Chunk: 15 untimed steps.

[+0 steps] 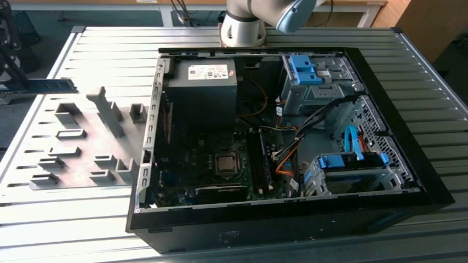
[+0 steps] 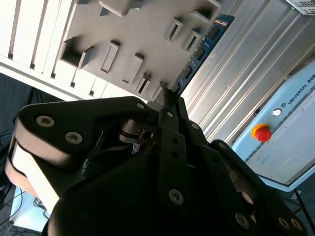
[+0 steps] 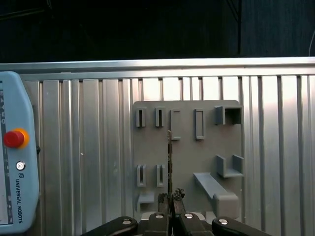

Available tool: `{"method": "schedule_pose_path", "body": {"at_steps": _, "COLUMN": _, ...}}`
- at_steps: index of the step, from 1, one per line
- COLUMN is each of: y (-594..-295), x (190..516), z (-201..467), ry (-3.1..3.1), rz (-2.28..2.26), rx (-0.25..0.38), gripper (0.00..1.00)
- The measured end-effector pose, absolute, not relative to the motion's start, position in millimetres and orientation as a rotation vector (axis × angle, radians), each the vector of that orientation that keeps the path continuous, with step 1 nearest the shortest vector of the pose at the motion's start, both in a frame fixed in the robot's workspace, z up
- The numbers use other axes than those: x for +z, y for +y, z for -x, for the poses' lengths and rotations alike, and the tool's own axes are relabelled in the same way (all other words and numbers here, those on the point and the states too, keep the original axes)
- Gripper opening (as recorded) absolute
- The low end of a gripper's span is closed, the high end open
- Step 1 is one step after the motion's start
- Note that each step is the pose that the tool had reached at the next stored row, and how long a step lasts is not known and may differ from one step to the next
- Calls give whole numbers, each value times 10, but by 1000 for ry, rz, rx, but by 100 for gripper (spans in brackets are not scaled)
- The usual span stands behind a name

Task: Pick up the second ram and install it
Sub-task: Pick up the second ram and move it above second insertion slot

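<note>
The second ram (image 1: pixel 50 86) is a thin blue-green stick with dark chips, held level at the exterior view's far left, over the edge of the grey fixture plate (image 1: pixel 80 164). My gripper (image 1: pixel 10 90) is shut on the middle of it. In the second wrist view the ram (image 2: pixel 199 51) reaches out from the gripper (image 2: pixel 170 96) past the plate's brackets. In the first wrist view the ram (image 3: pixel 170 157) shows edge-on above the plate (image 3: pixel 187 147), rising from the gripper (image 3: pixel 171 200).
An open black computer case (image 1: pixel 409 181) lies on the slatted metal table (image 1: pixel 87 219), with its motherboard (image 1: pixel 212 159), memory slots (image 1: pixel 257 159) and blue drive latches (image 1: pixel 303 68). Grey bracket blocks (image 1: pixel 109 112) stand on the plate. A teach pendant (image 3: pixel 15 172) with a red button lies beside the plate.
</note>
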<state>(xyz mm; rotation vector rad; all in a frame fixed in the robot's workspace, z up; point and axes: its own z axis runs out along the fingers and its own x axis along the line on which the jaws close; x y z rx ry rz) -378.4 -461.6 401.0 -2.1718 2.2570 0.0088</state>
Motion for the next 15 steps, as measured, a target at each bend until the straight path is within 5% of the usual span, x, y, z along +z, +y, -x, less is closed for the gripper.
{"method": "schedule_pose_path", "body": {"at_steps": 15, "y": -4616, "x": 4010, "z": 3446, "ry": 2257, "rz": 2172, "rx": 9, "gripper": 14}}
